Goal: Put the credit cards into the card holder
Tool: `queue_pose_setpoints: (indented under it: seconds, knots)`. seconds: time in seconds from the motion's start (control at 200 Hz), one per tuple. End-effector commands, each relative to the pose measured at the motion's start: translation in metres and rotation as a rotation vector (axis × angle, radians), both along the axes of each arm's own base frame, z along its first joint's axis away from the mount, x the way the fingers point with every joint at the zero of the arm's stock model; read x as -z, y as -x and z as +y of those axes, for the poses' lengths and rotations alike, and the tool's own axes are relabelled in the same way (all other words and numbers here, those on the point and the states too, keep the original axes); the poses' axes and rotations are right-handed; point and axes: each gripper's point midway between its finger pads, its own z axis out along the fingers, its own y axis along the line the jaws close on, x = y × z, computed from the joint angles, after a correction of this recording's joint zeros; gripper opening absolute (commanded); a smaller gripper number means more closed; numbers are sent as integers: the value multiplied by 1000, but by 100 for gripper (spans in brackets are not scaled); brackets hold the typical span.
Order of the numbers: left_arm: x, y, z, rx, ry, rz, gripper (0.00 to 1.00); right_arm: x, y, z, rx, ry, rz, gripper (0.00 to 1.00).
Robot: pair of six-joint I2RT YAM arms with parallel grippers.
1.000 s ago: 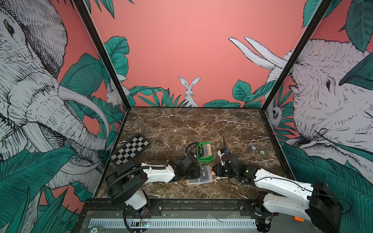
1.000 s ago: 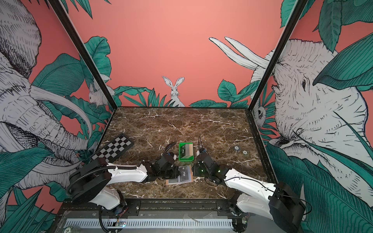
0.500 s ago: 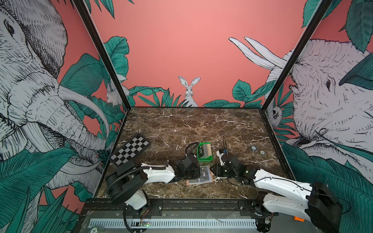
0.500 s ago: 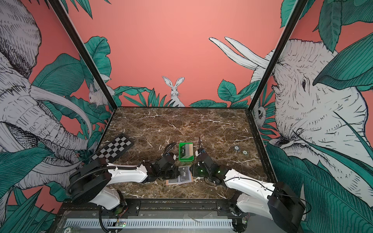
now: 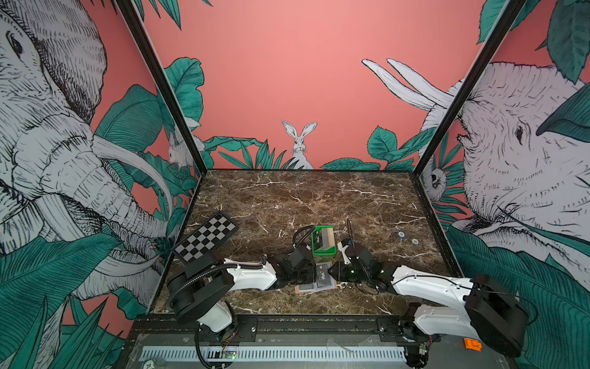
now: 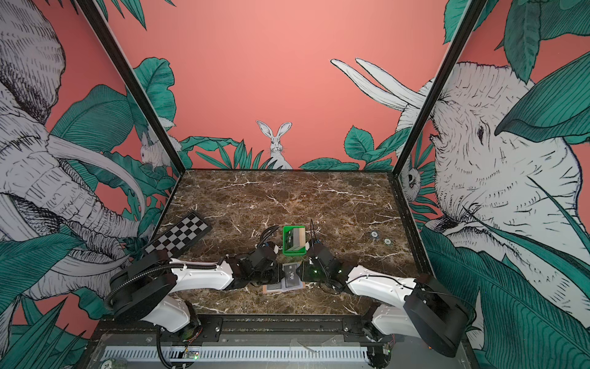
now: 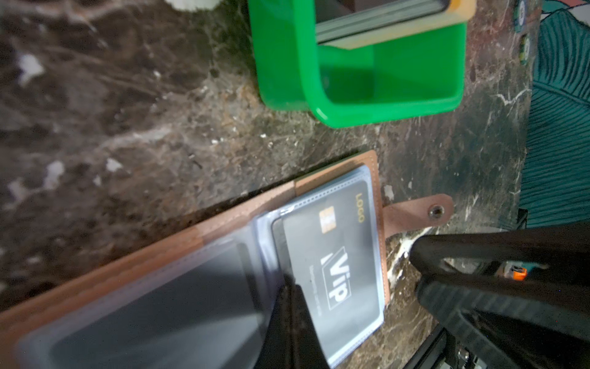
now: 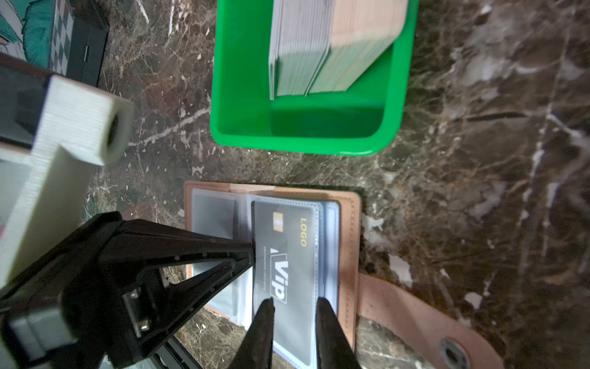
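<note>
Where the card holder (image 8: 349, 242) lay: spread open and flat on the marble table (image 5: 319, 198), just in front of the green tray (image 8: 242, 96) on the camera's side; a strip of bare marble parted the two
Green tray, contents: a thick stack of cards (image 8: 306, 48) standing on edge and tilted; greyish cards on the stack's left, tan ones on its right; in both top views a black face with white lettering closed the left side
Card holder, contents: the black VIP card (image 8: 287, 255) sat inside a clear pocket on the half that bore the strap; its chip and gold "LOGO" showed through the plastic; bluish pocket layers lay beneath it; the other half's pockets were too blurred to tell
Strap tab (image 7: 418, 212): stuck out from the outer edge of the VIP half, flat on the marble, snap stud up
Left gripper (image 7: 289, 287): clenched, clamping nothing; its tip bore on the holder by the fold, at the VIP pocket's edge
Right gripper (image 8: 295, 306): fingers a little apart, clamping nothing; tips over the end of the VIP pocket farthest from the tray; contact could not be told
Checkerboard (image 5: 206, 236): well left of the tray, beside the left wall
</note>
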Motion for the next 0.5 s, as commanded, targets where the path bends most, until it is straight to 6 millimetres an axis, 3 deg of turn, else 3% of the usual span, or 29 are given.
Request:
queue_pose_setpoints:
  seconds: [0.0,0.495]
  knots:
    - [13,5,10,-15,-39,19,0,1,-2,6,-4,-29,-1,24]
    - [15,6,9,-15,-40,24,0,16,-2,2,5,14,24,24]
